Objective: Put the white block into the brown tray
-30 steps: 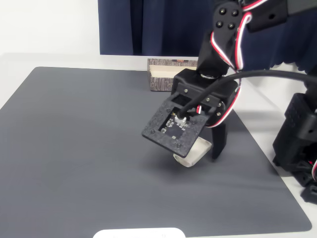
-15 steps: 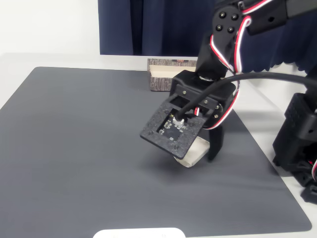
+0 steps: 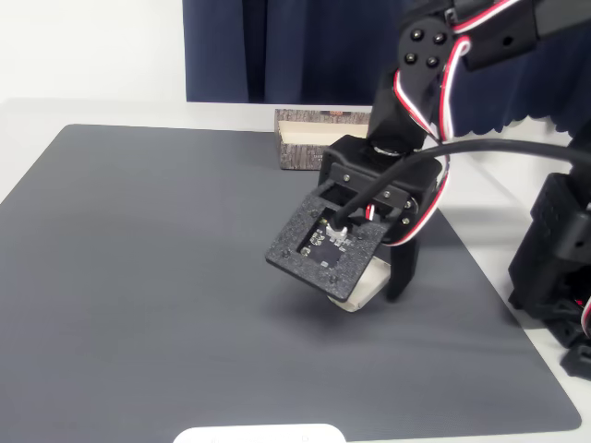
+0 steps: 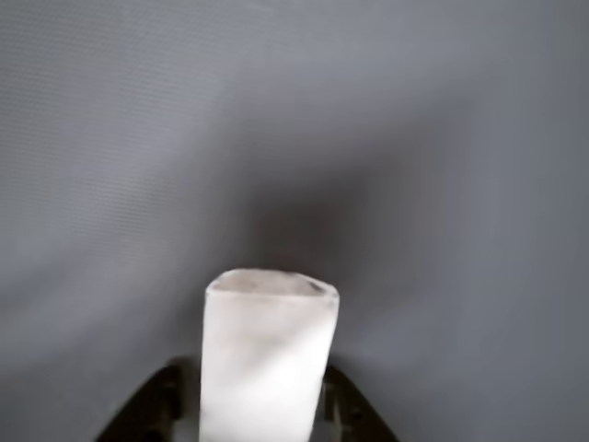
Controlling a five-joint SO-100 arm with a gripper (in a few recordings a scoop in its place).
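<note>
Where the wrist view looks down between the fingers, the gripper (image 4: 262, 405) is closing on the white block (image 4: 267, 354), with one dark fingertip at each long side of it near the bottom edge of the picture. The block stands up toward the camera, its rounded far end pointing at the dark grey mat (image 4: 414, 138), and a soft shadow lies on the mat just beyond that end. In the fixed view the gripper (image 3: 374, 281) sits low over the mat (image 3: 148, 277), right of the mat's middle, and the white block (image 3: 363, 291) shows as a pale corner poking out beneath the black camera plate (image 3: 328, 245) that rides on the wrist. One black finger (image 3: 404, 268) reaches down beside the block on its right. Whether the block's lower end touches the mat or hangs just above it cannot be told from either view.

A thick black cable (image 3: 480, 148) curves from the camera plate off to the right, and red, white and black wires run up the arm (image 3: 416, 83) above it. Behind the gripper, at the far edge of the mat, the brown tray (image 3: 309, 138) lies with its bark-patterned side facing the camera and part of its cream inside showing; the arm covers its right part. The tray is well apart from the block. A dark blue curtain (image 3: 277, 46) hangs behind the table, and a flat white rounded object (image 3: 259, 434) peeks in at the bottom edge.
</note>
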